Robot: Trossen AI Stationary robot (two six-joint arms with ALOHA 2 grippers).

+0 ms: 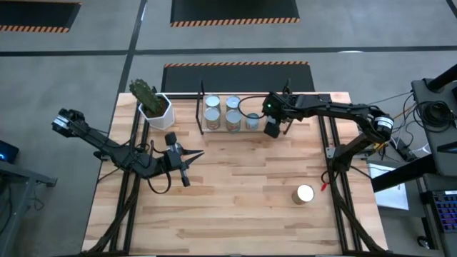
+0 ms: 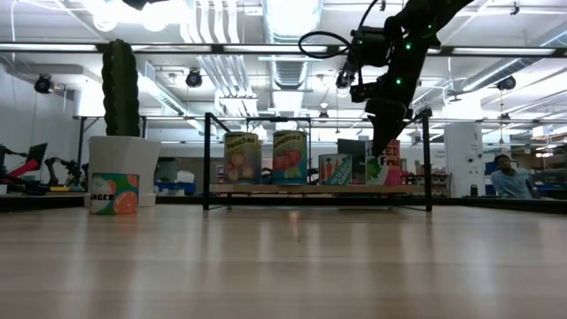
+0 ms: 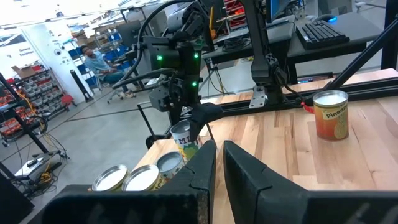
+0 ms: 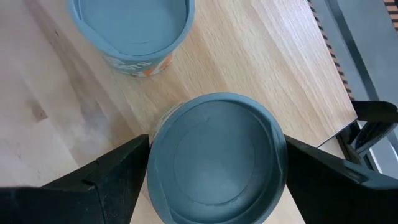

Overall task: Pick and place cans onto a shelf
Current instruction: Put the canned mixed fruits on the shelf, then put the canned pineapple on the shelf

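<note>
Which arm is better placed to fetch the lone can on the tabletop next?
Right, likely: that can lies on its side of the table. But the right gripper holds a can at the shelf; the left gripper waits mid-table.

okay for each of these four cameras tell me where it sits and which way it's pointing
High: overhead, straight down; both arms, shelf, loose can.
Low: table height, level toward the shelf; right end effector descending.
Left wrist: past the left end effector, toward the right arm.
Right wrist: down between the fingers around a can.
Shared: the shelf's cans.
</note>
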